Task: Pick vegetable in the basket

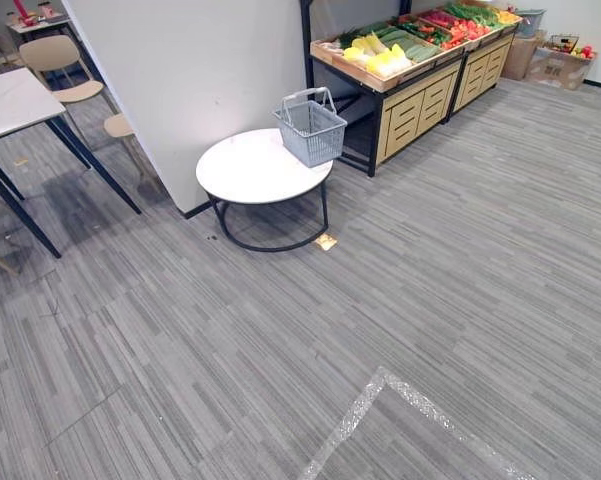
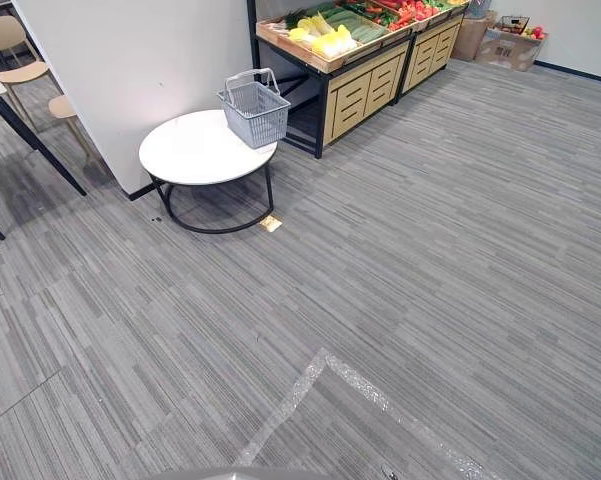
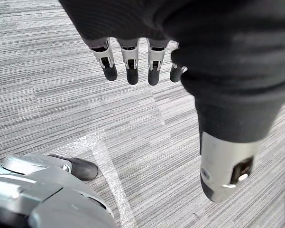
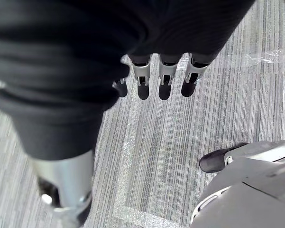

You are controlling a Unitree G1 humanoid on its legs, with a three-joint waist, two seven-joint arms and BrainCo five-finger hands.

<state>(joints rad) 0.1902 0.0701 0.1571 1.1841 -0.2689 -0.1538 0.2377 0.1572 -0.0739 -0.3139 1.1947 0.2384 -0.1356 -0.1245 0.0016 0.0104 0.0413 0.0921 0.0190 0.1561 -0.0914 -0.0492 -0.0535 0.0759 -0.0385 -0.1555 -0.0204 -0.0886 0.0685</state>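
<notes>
The robot's left hand (image 3: 131, 61) hangs over the grey striped floor (image 3: 47, 95) with its fingers straight and apart and its thumb (image 3: 223, 175) held clear of them, gripping nothing. A strip of clear tape (image 3: 111, 175) crosses the floor beneath it. The right hand (image 4: 164, 76) hangs the same way on the other side, with straight, spread fingers and its thumb (image 4: 66, 190) apart, and nothing in its grasp. Well ahead of both hands and somewhat to their left, a grey plastic basket (image 1: 311, 130) stands upright, handle raised. It sits on the far right part of a round white tabletop (image 1: 245, 172) carried on a black frame. A small tan tag (image 1: 326, 241) lies on the floor by the frame, on the side nearer the hands. The vegetables (image 1: 405, 45), yellow, green and red, lie in the top of a wooden produce stand (image 1: 420, 100) with drawers. The stand is just beyond the basket, farther from the hands and off to the right. A white wall (image 1: 200, 70) rises behind the tabletop. Farther to the left of the hands stand a second table (image 1: 10, 100) and pale chairs (image 1: 60, 60). Cardboard boxes (image 1: 555, 65) sit on the floor past the stand's far end.
</notes>
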